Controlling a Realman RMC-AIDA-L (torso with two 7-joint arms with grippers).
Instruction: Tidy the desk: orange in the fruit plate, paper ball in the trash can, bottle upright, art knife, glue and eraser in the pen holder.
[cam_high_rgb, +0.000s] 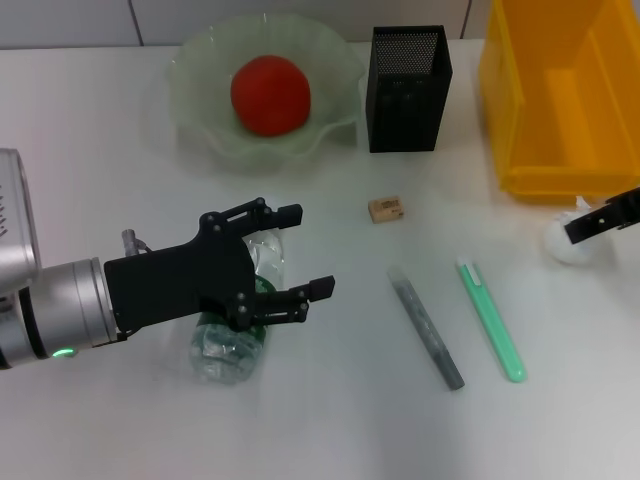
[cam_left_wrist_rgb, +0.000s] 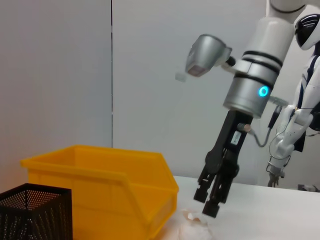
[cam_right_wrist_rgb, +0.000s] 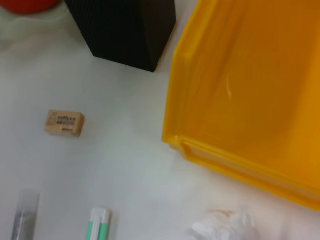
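The bottle (cam_high_rgb: 232, 338) lies on its side on the table. My left gripper (cam_high_rgb: 305, 250) hangs open just above it, pointing level across it. The orange (cam_high_rgb: 270, 94) sits in the fruit plate (cam_high_rgb: 200, 70). The paper ball (cam_high_rgb: 566, 244) lies on the table in front of the trash can (cam_high_rgb: 560, 100). My right gripper (cam_left_wrist_rgb: 210, 201) is open just above the ball (cam_left_wrist_rgb: 194, 231), not touching it. The eraser (cam_high_rgb: 385, 209), the grey art knife (cam_high_rgb: 426, 328) and the green glue stick (cam_high_rgb: 492, 320) lie on the table. The pen holder (cam_high_rgb: 408, 90) stands upright.
The pen holder stands between the fruit plate and the trash can at the back. In the right wrist view the eraser (cam_right_wrist_rgb: 64, 122) lies left of the trash can's corner (cam_right_wrist_rgb: 175, 140), and the paper ball (cam_right_wrist_rgb: 225, 230) lies in front of it.
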